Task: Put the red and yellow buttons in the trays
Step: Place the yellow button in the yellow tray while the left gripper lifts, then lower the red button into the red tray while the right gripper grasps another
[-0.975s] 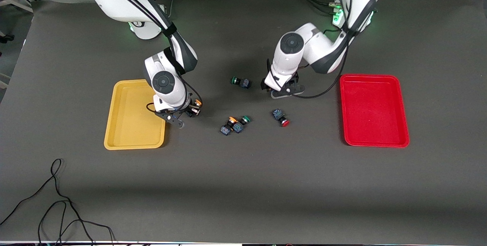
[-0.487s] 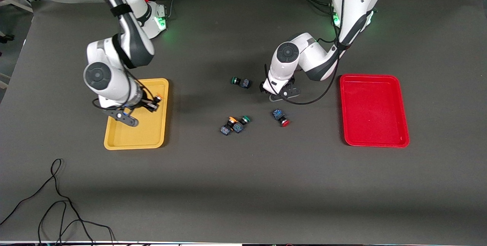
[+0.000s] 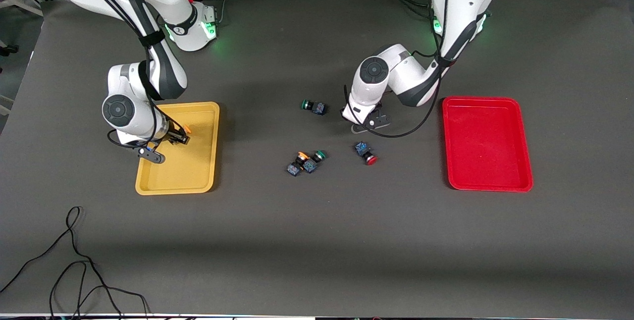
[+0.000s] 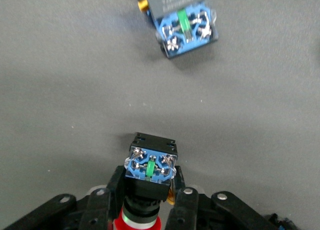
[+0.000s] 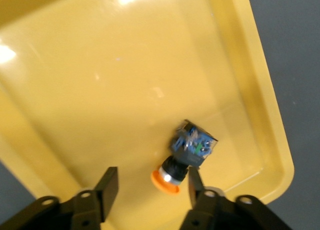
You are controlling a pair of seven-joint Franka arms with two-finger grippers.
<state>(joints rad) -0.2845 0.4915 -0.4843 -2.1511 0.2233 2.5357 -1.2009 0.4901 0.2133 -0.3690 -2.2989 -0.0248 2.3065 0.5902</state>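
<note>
My right gripper (image 3: 173, 137) is open over the yellow tray (image 3: 198, 171). An orange-yellow capped button (image 5: 192, 150) lies in that tray (image 5: 100, 79) between the open fingers, close to one of them (image 5: 195, 182). My left gripper (image 3: 369, 121) is low over the table's middle, shut on a red-capped button (image 4: 150, 175); the hand hides this button in the front view. A second red-capped button (image 3: 366, 153) lies on the table nearer the camera. Another orange-capped button (image 3: 298, 160) lies in a small cluster. The red tray (image 3: 485, 141) is toward the left arm's end.
A green-capped button (image 3: 316, 157) touches the orange one in the cluster. Another green-capped one (image 3: 313, 107) lies beside my left gripper. The left wrist view shows a further button (image 4: 185, 22) on the mat, its cap mostly cut off. A black cable (image 3: 74, 260) lies near the front edge.
My right arm carried the orange-capped button from beside the yellow tray to over it and opened; the button now lies in the tray. My left gripper has come down and closed on the red-capped button.
</note>
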